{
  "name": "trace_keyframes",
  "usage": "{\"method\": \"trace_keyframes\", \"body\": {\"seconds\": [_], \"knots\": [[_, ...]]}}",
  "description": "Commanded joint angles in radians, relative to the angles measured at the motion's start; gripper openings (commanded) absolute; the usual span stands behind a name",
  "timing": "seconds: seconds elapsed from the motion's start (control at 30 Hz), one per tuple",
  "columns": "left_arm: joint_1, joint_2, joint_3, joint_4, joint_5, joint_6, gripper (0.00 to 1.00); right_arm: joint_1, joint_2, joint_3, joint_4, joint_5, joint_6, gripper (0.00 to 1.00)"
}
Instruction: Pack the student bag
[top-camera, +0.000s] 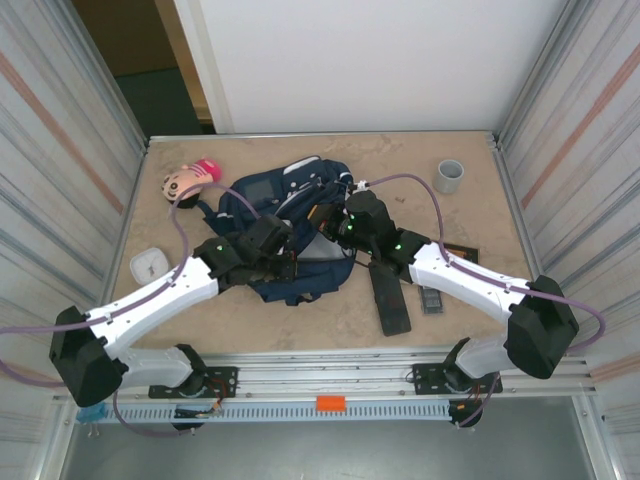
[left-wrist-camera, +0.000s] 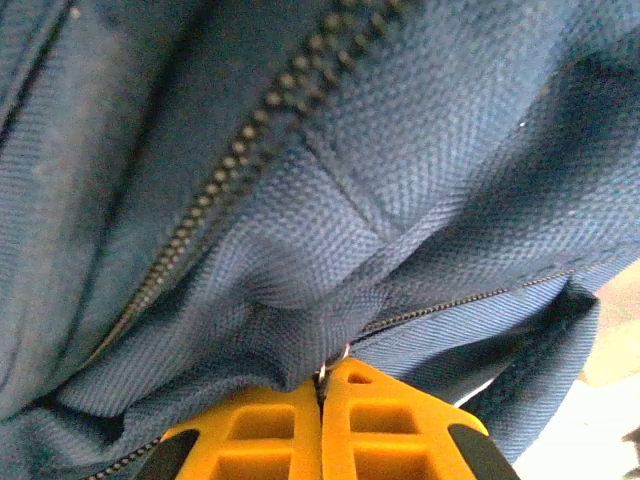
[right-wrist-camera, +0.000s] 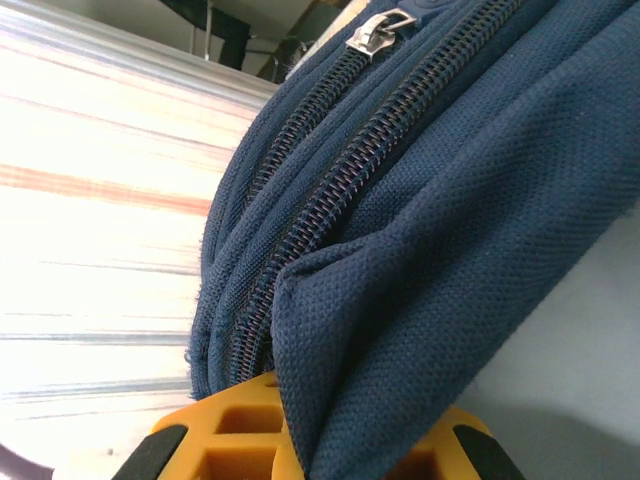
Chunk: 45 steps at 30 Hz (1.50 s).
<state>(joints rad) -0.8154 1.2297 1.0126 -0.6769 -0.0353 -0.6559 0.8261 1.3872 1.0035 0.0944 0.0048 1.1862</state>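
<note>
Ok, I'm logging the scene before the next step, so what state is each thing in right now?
student bag: lying on the table, the zip near the right gripper closed.
left gripper: shut on a small metal zip ring.
right gripper: shut on a fold of the bag's fabric.
grey cup: upright, mouth up.

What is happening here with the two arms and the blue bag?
Two robot arms are working on the navy student bag, which lies in the middle of the table. The left gripper is shut and seems to pinch a small metal zipper pull at its tips. The right gripper is shut on a fold of the bag's fabric. A doll, a grey cup and a long black item lie on the table outside the bag.
</note>
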Motion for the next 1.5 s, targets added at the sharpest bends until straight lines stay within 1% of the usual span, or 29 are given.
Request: {"method": "trace_keyframes", "body": {"seconds": [0.0, 0.1, 0.27, 0.43, 0.5, 0.53, 0.6, 0.67, 0.73, 0.8, 0.9, 0.93, 1.0, 1.07, 1.1, 1.13, 1.2, 1.23, 1.3, 1.37, 1.47], "knots": [[0.058, -0.052, -0.041, 0.102, 0.137, -0.033, 0.00, 0.011, -0.040, 0.049, 0.060, -0.039, -0.114, 0.00], [0.133, -0.075, -0.075, 0.147, 0.291, -0.059, 0.00, 0.008, -0.044, 0.037, 0.050, -0.072, -0.171, 0.00], [0.199, -0.095, -0.103, 0.188, 0.455, -0.018, 0.00, -0.029, -0.047, 0.025, 0.011, -0.152, -0.264, 0.00], [0.249, -0.107, -0.134, 0.264, 0.629, -0.012, 0.00, -0.089, -0.029, 0.022, -0.010, -0.252, -0.302, 0.00], [0.263, -0.107, -0.128, 0.248, 0.663, 0.009, 0.00, -0.107, -0.022, 0.031, -0.032, -0.267, -0.317, 0.00], [0.266, -0.106, -0.115, 0.210, 0.655, 0.040, 0.00, -0.117, -0.017, 0.035, -0.046, -0.279, -0.322, 0.00], [0.265, -0.100, -0.075, 0.104, 0.592, 0.129, 0.00, -0.139, -0.016, 0.039, -0.056, -0.299, -0.318, 0.00], [0.266, -0.092, -0.035, -0.015, 0.490, 0.235, 0.00, -0.163, -0.021, 0.044, -0.069, -0.323, -0.307, 0.00], [0.266, -0.093, -0.011, -0.093, 0.402, 0.319, 0.00, -0.187, -0.028, 0.050, -0.080, -0.351, -0.303, 0.00], [0.275, -0.100, -0.005, -0.139, 0.330, 0.369, 0.00, -0.217, -0.040, 0.056, -0.081, -0.396, -0.292, 0.00], [0.312, -0.116, -0.026, -0.157, 0.272, 0.407, 0.00, -0.267, -0.054, 0.071, -0.077, -0.470, -0.274, 0.00], [0.330, -0.123, -0.038, -0.151, 0.261, 0.410, 0.00, -0.281, -0.057, 0.081, -0.085, -0.491, -0.272, 0.00], [0.365, -0.134, -0.059, -0.121, 0.273, 0.414, 0.00, -0.297, -0.057, 0.102, -0.111, -0.513, -0.268, 0.00], [0.381, -0.144, -0.062, -0.082, 0.327, 0.413, 0.00, -0.299, -0.061, 0.106, -0.135, -0.504, -0.251, 0.00], [0.382, -0.150, -0.064, -0.050, 0.379, 0.410, 0.00, -0.294, -0.065, 0.096, -0.129, -0.492, -0.226, 0.00], [0.382, -0.158, -0.074, -0.004, 0.435, 0.384, 0.00, -0.288, -0.069, 0.072, -0.113, -0.473, -0.189, 0.03], [0.382, -0.181, -0.111, 0.105, 0.514, 0.309, 0.00, -0.268, -0.078, 0.016, -0.065, -0.429, -0.103, 0.21], [0.381, -0.189, -0.130, 0.166, 0.540, 0.264, 0.00, -0.249, -0.083, -0.017, -0.034, -0.404, -0.060, 0.27], [0.380, -0.195, -0.150, 0.229, 0.565, 0.212, 0.00, -0.200, -0.090, -0.065, 0.017, -0.349, 0.012, 0.40], [0.377, -0.190, -0.145, 0.242, 0.566, 0.197, 0.00, -0.134, -0.088, -0.093, 0.035, -0.276, 0.065, 0.47], [0.375, -0.185, -0.133, 0.244, 0.574, 0.199, 0.00, -0.052, -0.068, -0.111, 0.054, -0.200, 0.119, 0.49]]}}
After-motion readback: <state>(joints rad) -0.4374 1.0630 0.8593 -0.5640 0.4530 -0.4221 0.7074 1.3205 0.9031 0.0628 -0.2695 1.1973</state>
